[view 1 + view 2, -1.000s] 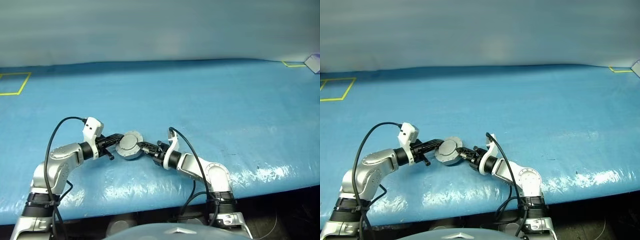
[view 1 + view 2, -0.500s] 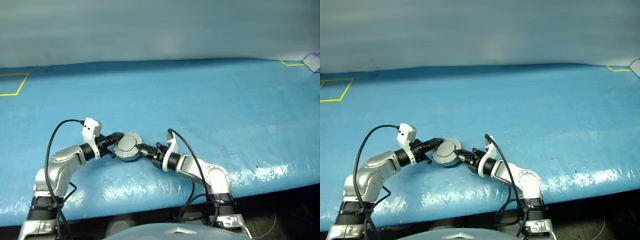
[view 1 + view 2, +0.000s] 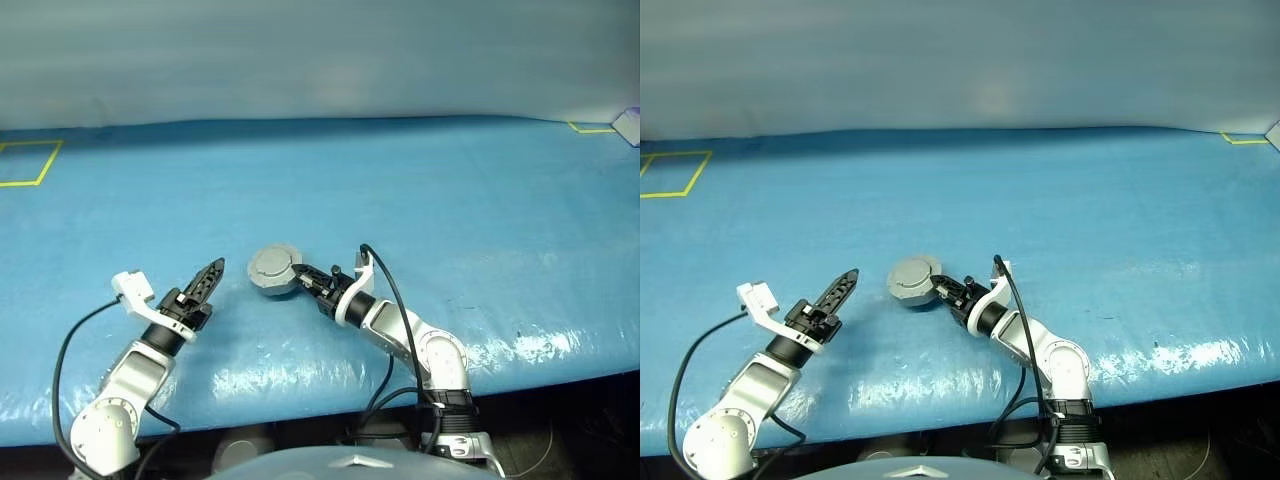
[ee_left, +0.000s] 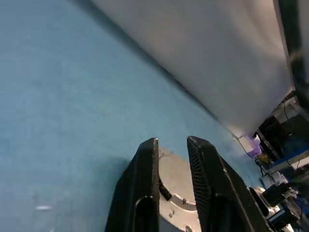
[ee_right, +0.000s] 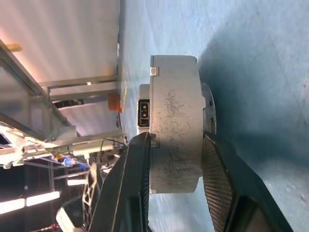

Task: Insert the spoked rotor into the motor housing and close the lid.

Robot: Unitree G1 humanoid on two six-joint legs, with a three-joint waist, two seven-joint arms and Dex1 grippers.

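The motor housing point(image 3: 273, 270) is a squat grey round case on the blue table, just left of centre. The lid point(image 3: 912, 273) lies closed on it, plain grey face up. My right gripper point(image 3: 300, 277) reaches in from the right and is shut on the housing point(image 5: 176, 125), one finger against each flat face. My left gripper point(image 3: 216, 267) hovers a hand's width to the left of the housing. It points at the housing point(image 4: 176, 181) with its fingers point(image 4: 147, 159) slightly apart and nothing between them. The spoked rotor is hidden.
The blue sheet covers the whole table point(image 3: 420, 190). A yellow tape square point(image 3: 25, 165) marks the far left corner. Another tape mark with a pale object point(image 3: 628, 125) is at the far right. The table's front edge point(image 3: 300, 385) runs just below both grippers.
My left gripper has moved away from the housing, drawn back to the left, rolled over and opened. The right gripper has kept its hold and carried the housing slightly farther away.
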